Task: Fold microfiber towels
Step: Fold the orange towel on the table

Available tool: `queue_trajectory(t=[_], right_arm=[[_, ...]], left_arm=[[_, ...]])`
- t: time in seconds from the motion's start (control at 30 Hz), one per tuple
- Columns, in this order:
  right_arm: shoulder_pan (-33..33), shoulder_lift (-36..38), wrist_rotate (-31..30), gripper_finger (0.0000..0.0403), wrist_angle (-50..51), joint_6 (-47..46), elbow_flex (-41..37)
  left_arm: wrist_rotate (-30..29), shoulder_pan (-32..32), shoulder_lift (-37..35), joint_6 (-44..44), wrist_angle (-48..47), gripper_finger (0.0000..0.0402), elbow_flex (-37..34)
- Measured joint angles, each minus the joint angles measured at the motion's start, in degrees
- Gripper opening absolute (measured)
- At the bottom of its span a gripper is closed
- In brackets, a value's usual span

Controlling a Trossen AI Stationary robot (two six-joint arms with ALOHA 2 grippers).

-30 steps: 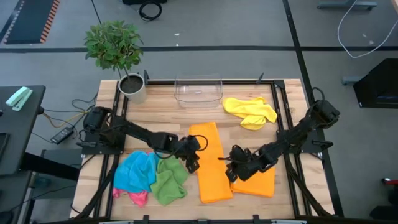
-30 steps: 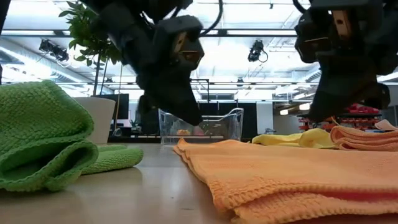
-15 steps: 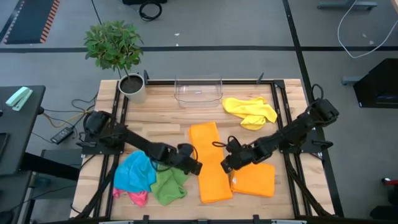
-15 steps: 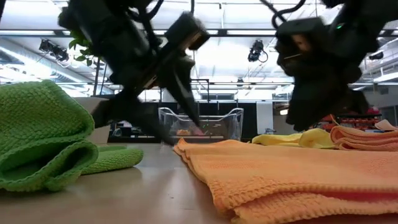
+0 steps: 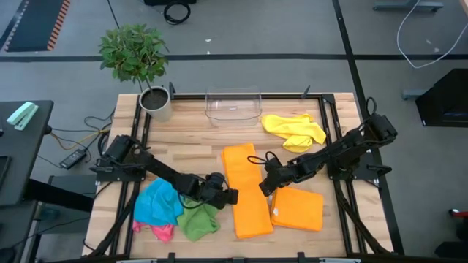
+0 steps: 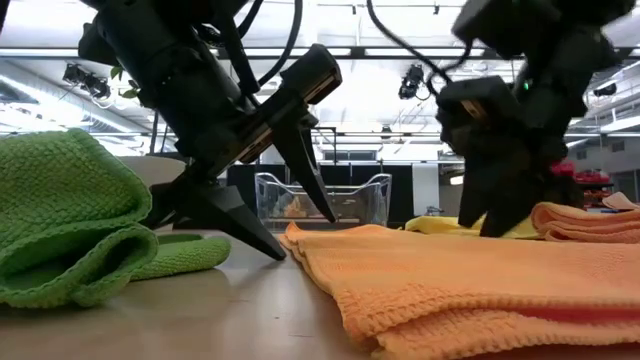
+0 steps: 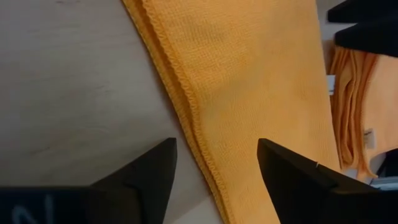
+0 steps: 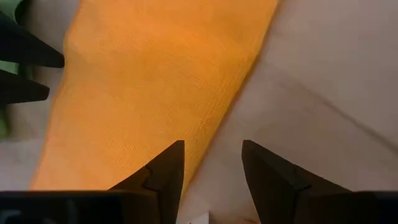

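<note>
I've got the left gripper (image 5: 231,196) and right gripper (image 5: 263,185), jaws spread on both, flanking the long orange towel (image 5: 246,191) lying mid-table (image 5: 190,150), nothing pinched.

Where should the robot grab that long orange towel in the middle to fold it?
Probably by its two long edges. The long orange towel lies flat as a half-folded strip, and the left gripper and right gripper each straddle an edge with open fingers, coming from opposite sides.

overhead, table-level, 2 close wrist views
</note>
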State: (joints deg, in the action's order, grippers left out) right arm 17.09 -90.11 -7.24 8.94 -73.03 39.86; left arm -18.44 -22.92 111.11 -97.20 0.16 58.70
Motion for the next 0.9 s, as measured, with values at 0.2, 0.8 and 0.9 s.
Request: queue_trajectory(t=[0.2,0.8,0.9], right_arm=[[-0.3,0.1,1.5,0.0169,-12.4,-2.5,-6.5],[-0.9,-3.6,6.6,0.0165,-17.1,1.2,-5.0],[-0.8,-4.4,6.4,0.0159,-17.2,1.0,-4.7]], left_arm=[[-1.3,-0.6,1.0,-1.1,-0.2,0.0212,0.0],[-0.5,0.6,2.9,3.3,2.2,0.019,0.0],[-0.6,0.6,2.9,3.7,1.7,0.0169,0.0]])
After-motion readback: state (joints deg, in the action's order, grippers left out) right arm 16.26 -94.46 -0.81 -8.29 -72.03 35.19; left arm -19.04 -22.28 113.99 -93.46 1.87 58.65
